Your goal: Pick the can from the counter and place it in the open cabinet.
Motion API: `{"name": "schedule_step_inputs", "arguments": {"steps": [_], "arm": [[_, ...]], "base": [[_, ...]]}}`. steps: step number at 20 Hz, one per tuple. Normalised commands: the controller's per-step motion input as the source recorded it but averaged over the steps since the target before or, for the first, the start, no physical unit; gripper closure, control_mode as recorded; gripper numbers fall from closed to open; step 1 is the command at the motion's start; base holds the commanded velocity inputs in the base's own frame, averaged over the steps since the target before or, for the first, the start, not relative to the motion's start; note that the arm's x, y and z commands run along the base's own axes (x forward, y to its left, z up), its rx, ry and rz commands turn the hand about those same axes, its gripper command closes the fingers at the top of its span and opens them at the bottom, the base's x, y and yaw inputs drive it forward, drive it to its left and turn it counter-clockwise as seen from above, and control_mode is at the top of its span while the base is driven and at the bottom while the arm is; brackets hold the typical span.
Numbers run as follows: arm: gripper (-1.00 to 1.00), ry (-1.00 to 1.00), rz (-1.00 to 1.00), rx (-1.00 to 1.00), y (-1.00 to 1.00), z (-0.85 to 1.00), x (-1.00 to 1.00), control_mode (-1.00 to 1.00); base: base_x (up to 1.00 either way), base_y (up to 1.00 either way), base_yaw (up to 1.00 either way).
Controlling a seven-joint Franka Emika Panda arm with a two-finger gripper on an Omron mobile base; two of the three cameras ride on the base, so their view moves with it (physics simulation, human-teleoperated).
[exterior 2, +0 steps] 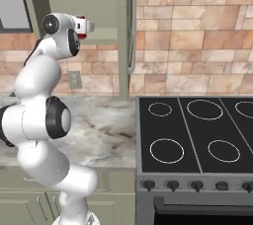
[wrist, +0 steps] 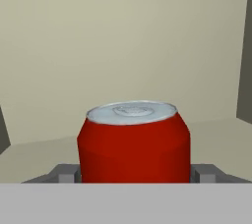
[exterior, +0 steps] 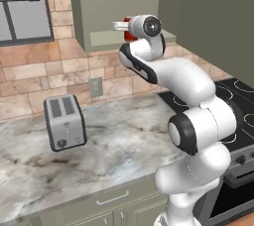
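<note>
Holding the can [exterior: 130, 35] at the mouth of the cabinet [exterior: 106, 7], I see from the left base view that my arm reaches up and forward, a sliver of red showing just behind the wrist, level with the cabinet's lower edge. The counter [exterior: 114, 145] lies well below, with the toaster [exterior: 64, 122] standing on it to the left.

From the right base view, my gripper [exterior 2: 88, 26] points sideways into the opening, the can's red body poking out beyond the white hand, just above the shelf board. I cannot tell from here whether its base touches the board.

In the hand view the can [wrist: 134, 142] sits upright between my fingertips [wrist: 65, 173], jaws spread wide around its sides. Its long axis runs vertical, silver top up, with the plain cream back wall beyond and the shelf floor spreading around it.

To do this well, I judge I should lower gently until the base rests flat, keep the can plumb, open fully, then back out straight without brushing it.
</note>
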Motion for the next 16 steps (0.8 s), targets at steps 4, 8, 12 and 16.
{"name": "schedule_step_inputs", "arguments": {"steps": [4, 8, 12, 16], "arm": [[1.00, 0.00, 0.00, 0.00, 0.15, -0.07, 0.54, -1.00], [1.00, 0.00, -0.02, 0.00, 0.14, -0.05, 0.45, -1.00], [1.00, 0.00, 0.00, 0.00, 0.13, -0.25, 0.39, -1.00], [1.00, 0.00, 0.00, 0.00, 0.10, -0.45, 0.34, -1.00]], "base": [[0.00, 0.00, 0.00], [0.00, 0.00, 0.00], [0.00, 0.00, 0.00], [0.00, 0.00, 0.00]]}}
